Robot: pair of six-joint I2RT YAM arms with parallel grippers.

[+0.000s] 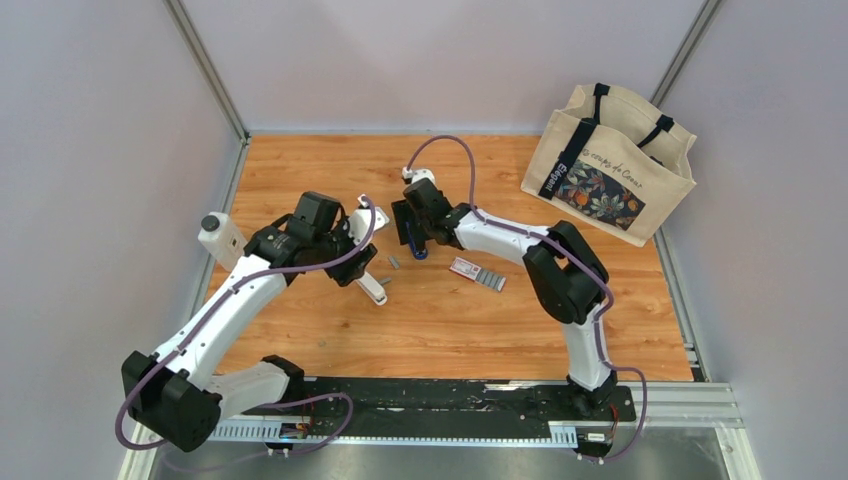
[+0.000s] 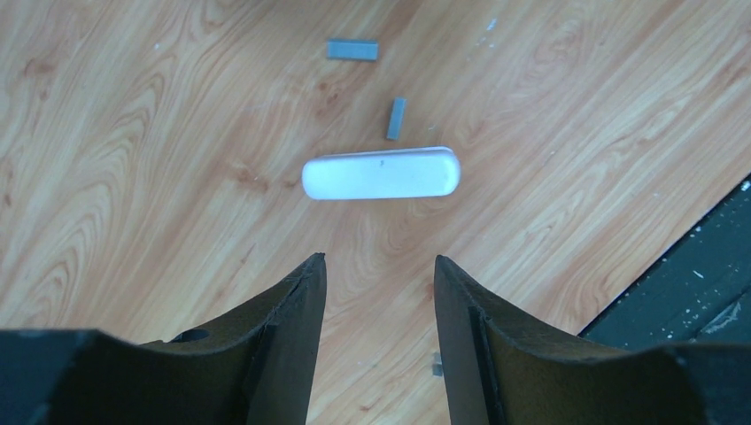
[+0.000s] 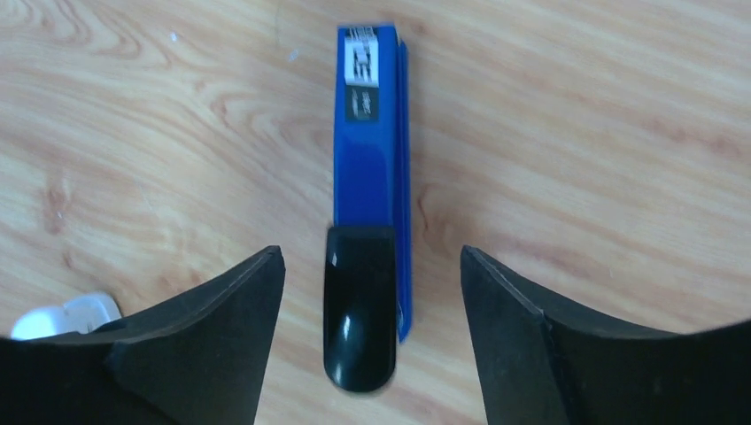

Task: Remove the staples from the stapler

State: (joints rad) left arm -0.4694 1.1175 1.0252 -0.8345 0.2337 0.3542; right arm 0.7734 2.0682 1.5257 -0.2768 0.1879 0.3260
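Observation:
The slim blue stapler (image 3: 365,159) with a black tip (image 3: 359,310) lies flat on the wooden table. In the right wrist view it lies between the fingers of my open right gripper (image 3: 372,258), touching neither. From above, the right gripper (image 1: 414,238) hovers over the stapler (image 1: 421,252). My left gripper (image 2: 379,266) is open and empty, just short of a white rounded stick (image 2: 381,173). From above, the left gripper (image 1: 360,270) is next to that stick (image 1: 373,289). Loose grey staple strips (image 2: 352,50) (image 2: 395,118) lie beyond the stick.
A flat pink-and-white box (image 1: 463,267) with a grey staple strip (image 1: 490,280) beside it lies right of the stapler. A tote bag (image 1: 610,160) stands at the back right. A white device (image 1: 222,240) sits at the left edge. A black rail (image 1: 450,395) runs along the near edge.

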